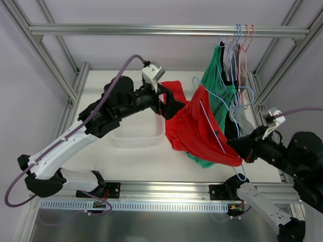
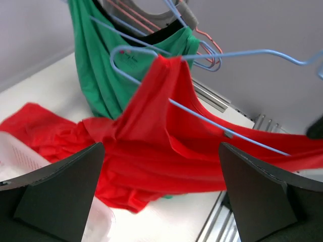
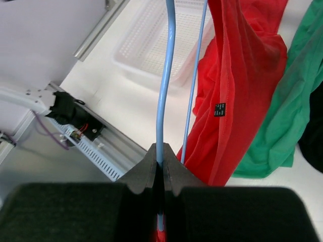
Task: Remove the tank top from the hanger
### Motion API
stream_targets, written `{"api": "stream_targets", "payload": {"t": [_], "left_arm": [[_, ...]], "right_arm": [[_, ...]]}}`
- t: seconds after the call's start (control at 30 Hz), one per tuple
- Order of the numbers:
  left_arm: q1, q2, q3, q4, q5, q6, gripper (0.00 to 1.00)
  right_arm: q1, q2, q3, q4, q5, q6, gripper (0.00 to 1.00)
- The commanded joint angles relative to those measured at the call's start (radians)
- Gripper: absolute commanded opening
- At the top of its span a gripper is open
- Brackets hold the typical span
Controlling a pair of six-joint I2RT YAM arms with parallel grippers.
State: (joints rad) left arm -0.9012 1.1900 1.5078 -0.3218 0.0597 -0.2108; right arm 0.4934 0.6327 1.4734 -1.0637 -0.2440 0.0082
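The red tank top (image 1: 202,132) hangs draped over the light-blue hanger (image 1: 209,121), above the table's right half. Its left end trails toward the white basket. My right gripper (image 1: 242,147) is shut on the hanger's wire at its low right corner. The right wrist view shows the blue wire (image 3: 165,80) pinched between the jaws of the gripper (image 3: 162,151), with the tank top (image 3: 237,75) beside it. My left gripper (image 1: 169,105) is open at the top's left edge. In the left wrist view its fingers (image 2: 65,186) stand wide apart, with the red fabric (image 2: 151,146) just beyond them and nothing between them.
A white basket (image 1: 139,132) sits on the table under my left arm. A green top (image 1: 219,80), dark garments and pink hangers (image 1: 247,38) hang from the overhead rail (image 1: 151,30) at the back right. Frame posts stand at both sides.
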Motion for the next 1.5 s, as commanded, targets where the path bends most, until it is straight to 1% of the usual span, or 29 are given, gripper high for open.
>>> {"api": "stream_targets", "payload": {"t": [0.0, 0.07, 0.17, 0.27, 0.37, 0.4, 0.47, 0.5, 0.53, 0.57, 0.6, 0.63, 0.7, 0.73, 0.77, 0.83, 0.87, 1.0, 1.13, 1.17, 1.27, 1.33, 1.4, 1.43, 1.47], "left_arm": [[-0.047, 0.092, 0.133, 0.058, -0.061, 0.165, 0.98], [-0.073, 0.157, 0.167, 0.07, 0.021, 0.189, 0.95], [-0.1, 0.213, 0.201, 0.101, 0.072, 0.194, 0.91], [-0.111, 0.252, 0.21, 0.116, 0.045, 0.191, 0.88], [-0.111, 0.276, 0.212, 0.13, 0.066, 0.188, 0.81], [-0.111, 0.284, 0.215, 0.141, 0.083, 0.185, 0.76], [-0.111, 0.293, 0.219, 0.147, 0.104, 0.177, 0.7], [-0.113, 0.302, 0.223, 0.158, 0.112, 0.172, 0.66], [-0.113, 0.304, 0.224, 0.162, 0.112, 0.169, 0.55], [-0.113, 0.307, 0.226, 0.167, 0.111, 0.165, 0.51], [-0.113, 0.31, 0.226, 0.171, 0.108, 0.163, 0.44], [-0.113, 0.313, 0.226, 0.176, 0.091, 0.162, 0.27], [-0.113, 0.312, 0.216, 0.179, 0.051, 0.156, 0.13], [-0.111, 0.306, 0.212, 0.181, 0.034, 0.156, 0.03], [-0.113, 0.3, 0.206, 0.184, -0.006, 0.149, 0.0], [-0.114, 0.267, 0.189, 0.182, -0.065, 0.136, 0.0], [-0.119, 0.249, 0.18, 0.182, -0.102, 0.134, 0.0], [-0.145, 0.134, 0.186, 0.182, -0.219, 0.131, 0.0], [-0.148, 0.074, 0.259, 0.176, -0.267, 0.111, 0.0], [-0.148, 0.068, 0.285, 0.176, -0.273, 0.105, 0.0], [-0.148, 0.048, 0.299, 0.149, -0.288, 0.093, 0.0], [-0.148, 0.02, 0.269, 0.13, -0.241, 0.076, 0.0], [-0.146, -0.024, 0.169, 0.13, -0.171, 0.065, 0.0], [-0.148, -0.042, 0.129, 0.13, -0.074, 0.051, 0.0], [-0.148, -0.064, 0.041, 0.132, -0.01, 0.047, 0.0]], "right_arm": [[0.002, -0.031, 0.106, -0.067, -0.092, 0.036, 0.0], [0.002, -0.015, 0.148, -0.102, -0.122, 0.029, 0.0], [0.001, -0.004, 0.189, -0.12, -0.141, 0.032, 0.0], [0.002, -0.001, 0.225, -0.119, -0.159, 0.036, 0.0], [0.002, 0.007, 0.254, -0.12, -0.187, 0.041, 0.0], [0.002, 0.01, 0.257, -0.117, -0.19, 0.039, 0.0], [0.001, 0.015, 0.266, -0.119, -0.189, 0.042, 0.0], [0.002, 0.016, 0.269, -0.117, -0.192, 0.042, 0.0], [0.001, 0.018, 0.269, -0.117, -0.193, 0.042, 0.0], [0.001, 0.018, 0.274, -0.117, -0.193, 0.041, 0.0], [0.001, 0.021, 0.274, -0.114, -0.193, 0.042, 0.0], [0.002, 0.019, 0.274, -0.116, -0.19, 0.039, 0.0], [0.002, 0.013, 0.265, -0.117, -0.178, 0.038, 0.0], [0.001, 0.009, 0.258, -0.116, -0.178, 0.036, 0.0], [0.002, 0.004, 0.254, -0.123, -0.164, 0.03, 0.0], [0.002, -0.01, 0.248, -0.151, -0.131, 0.001, 0.0], [0.002, -0.014, 0.254, -0.197, -0.098, -0.02, 0.0], [0.001, -0.062, 0.323, -0.301, -0.097, -0.097, 0.0], [0.008, -0.134, 0.39, -0.335, -0.195, -0.149, 0.0], [0.014, -0.158, 0.404, -0.332, -0.239, -0.155, 0.0], [0.036, -0.198, 0.449, -0.285, -0.296, -0.168, 0.0], [0.04, -0.214, 0.453, -0.237, -0.308, -0.166, 0.0], [0.04, -0.211, 0.447, -0.161, -0.313, -0.163, 0.0], [0.042, -0.208, 0.441, -0.136, -0.311, -0.159, 0.0], [0.042, -0.199, 0.42, -0.078, -0.284, -0.151, 0.0]]}}
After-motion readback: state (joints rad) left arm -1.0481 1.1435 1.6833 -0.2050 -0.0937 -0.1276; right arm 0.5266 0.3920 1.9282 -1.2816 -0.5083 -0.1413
